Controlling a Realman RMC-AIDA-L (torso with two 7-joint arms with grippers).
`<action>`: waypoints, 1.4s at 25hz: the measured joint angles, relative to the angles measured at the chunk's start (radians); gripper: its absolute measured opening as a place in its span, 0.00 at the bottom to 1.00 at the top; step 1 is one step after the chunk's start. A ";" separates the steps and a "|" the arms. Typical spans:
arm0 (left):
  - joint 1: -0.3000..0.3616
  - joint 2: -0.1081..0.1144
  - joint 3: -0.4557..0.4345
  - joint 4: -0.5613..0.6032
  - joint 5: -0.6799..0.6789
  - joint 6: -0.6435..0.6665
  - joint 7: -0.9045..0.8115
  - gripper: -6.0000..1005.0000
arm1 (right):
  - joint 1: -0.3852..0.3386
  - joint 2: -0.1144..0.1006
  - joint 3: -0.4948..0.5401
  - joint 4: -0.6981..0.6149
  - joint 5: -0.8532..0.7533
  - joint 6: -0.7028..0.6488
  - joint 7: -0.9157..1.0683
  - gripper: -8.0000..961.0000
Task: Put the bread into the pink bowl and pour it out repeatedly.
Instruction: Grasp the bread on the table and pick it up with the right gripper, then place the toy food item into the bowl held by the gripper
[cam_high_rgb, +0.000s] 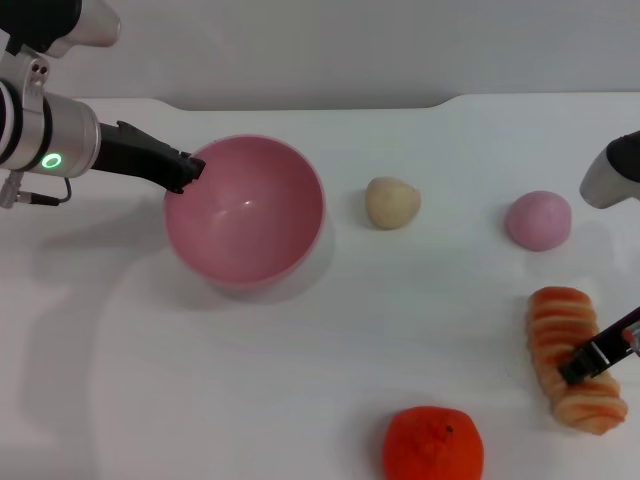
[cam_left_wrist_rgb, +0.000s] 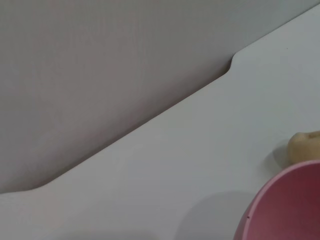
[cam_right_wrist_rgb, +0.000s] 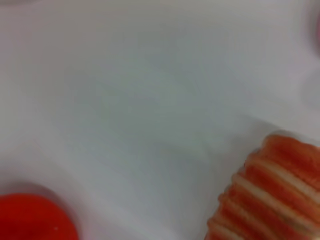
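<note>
The pink bowl (cam_high_rgb: 245, 212) stands at the left of the table with nothing in it. My left gripper (cam_high_rgb: 190, 170) is shut on its left rim, and part of that rim shows in the left wrist view as the pink bowl (cam_left_wrist_rgb: 290, 210). The striped bread (cam_high_rgb: 572, 355) lies on the table at the front right. My right gripper (cam_high_rgb: 588, 362) is down on the loaf's middle, reaching in from the right. The right wrist view shows the bread (cam_right_wrist_rgb: 272, 187) close by, ridges up.
A round orange fruit (cam_high_rgb: 433, 445) sits at the front edge, left of the bread. A beige ball (cam_high_rgb: 392, 203) and a matte pink ball (cam_high_rgb: 538, 220) lie in a row right of the bowl. The table's back edge has a notch (cam_high_rgb: 450, 100).
</note>
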 joint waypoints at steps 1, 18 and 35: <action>0.000 0.000 0.000 0.000 0.000 0.000 0.001 0.05 | -0.002 0.000 0.000 -0.005 0.000 0.000 0.000 0.25; 0.000 0.003 -0.004 0.000 0.006 -0.005 0.004 0.05 | -0.018 0.008 0.014 -0.347 0.013 -0.003 0.006 0.17; -0.019 -0.002 0.005 0.000 0.001 0.000 0.000 0.05 | 0.020 0.013 -0.043 -0.678 0.256 0.238 -0.056 0.15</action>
